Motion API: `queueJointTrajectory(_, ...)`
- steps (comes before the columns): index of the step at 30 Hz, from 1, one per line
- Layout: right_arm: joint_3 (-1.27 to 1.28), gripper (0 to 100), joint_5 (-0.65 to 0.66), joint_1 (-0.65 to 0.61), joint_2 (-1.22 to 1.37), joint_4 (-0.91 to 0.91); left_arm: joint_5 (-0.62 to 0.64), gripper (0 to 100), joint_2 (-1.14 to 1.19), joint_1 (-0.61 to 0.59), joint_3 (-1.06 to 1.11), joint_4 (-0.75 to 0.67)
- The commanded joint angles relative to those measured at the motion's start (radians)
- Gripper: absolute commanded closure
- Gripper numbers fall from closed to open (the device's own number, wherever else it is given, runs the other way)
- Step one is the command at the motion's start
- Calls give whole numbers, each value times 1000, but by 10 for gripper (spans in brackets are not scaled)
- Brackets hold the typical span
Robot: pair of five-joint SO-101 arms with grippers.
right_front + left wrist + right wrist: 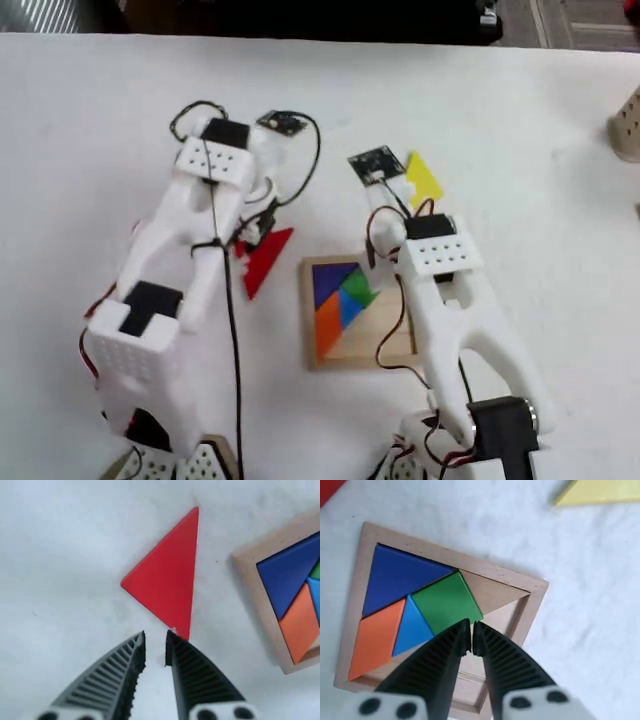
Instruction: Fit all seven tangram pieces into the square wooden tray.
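Red triangle flat; long edge diagonal, facing tray.

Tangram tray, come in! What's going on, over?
Left gripper barely open at red triangle corner. Right gripper shut, at wooden tray. Four pieces show inside; yellow piece outside too.

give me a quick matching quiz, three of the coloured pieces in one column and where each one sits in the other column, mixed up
Column one:
1. red triangle
2. yellow piece
3. green piece

Column two:
a. inside the tray, next to the dark blue piece
b. on the table outside the tray, just ahead of the left gripper
c. on the table outside the tray, beside a small black board

Pairs: 1-b, 2-c, 3-a
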Motion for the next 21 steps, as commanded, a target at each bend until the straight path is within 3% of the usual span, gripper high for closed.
queueJointTrajectory(1,-8,981,11,10,-38,-18,12,774,-59,-94,-8,-81)
queueJointTrajectory(5,-8,981,11,10,-36,-16,-37,615,15,-120,51,-181)
queueJointTrajectory(8,-8,981,11,10,-36,-16,-94,647,107,-113,20,-193)
queueJointTrajectory(21,-6,981,11,8,-36,-16,-127,657,501,-81,-482,101)
